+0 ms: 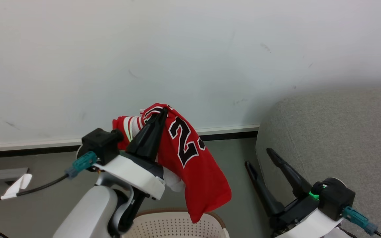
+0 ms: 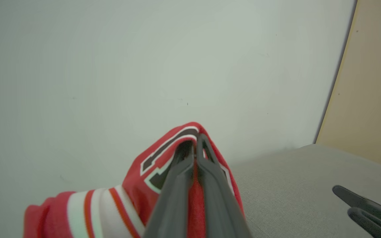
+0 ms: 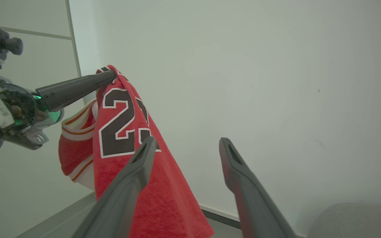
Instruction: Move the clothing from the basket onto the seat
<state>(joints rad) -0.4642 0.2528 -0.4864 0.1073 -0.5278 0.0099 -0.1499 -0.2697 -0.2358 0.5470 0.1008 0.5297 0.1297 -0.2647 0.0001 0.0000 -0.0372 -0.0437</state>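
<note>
"Red cloth is seen hanging in the head view. Is the jersey (image 1: 193, 165) out of the basket (image 1: 177, 228)?"

"It is held up over the basket. Its lowest hem is seen against the brown rim, and whether they touch cannot be told. A fold at the top is pinched by the left gripper (image 1: 163, 112), whose fingers are pressed together on it. The sofa (image 1: 336, 138) is at the right, well apart from the cloth. The right gripper (image 1: 259, 157) is seen in front of it, fingers spread, with nothing between them."

"And from the left wrist?"

"Two dark fingers are seen clamped tight, with red cloth squeezed between them. A band of white and orange-red stripes is bunched low at the left. Grey woven sofa fabric is seen beyond."

"What is shown from the right wrist?"

"The garment is seen draped from that one pinch. Black numerals edged in white are printed on a nappy red weave: a 2 and part of a second digit. Striped trim is seen at an opening behind. The right fingers are held wide, apart from the cloth."

"How is it judged to handle?"

"It is judged light, limp and not fragile, and one pinch is enough to carry it. It hangs long, though, so the tail could be caught on the basket rim or the sofa edge. Hold is best taken at a thick fold near the collar or shoulder, much as it is taken now."
</note>
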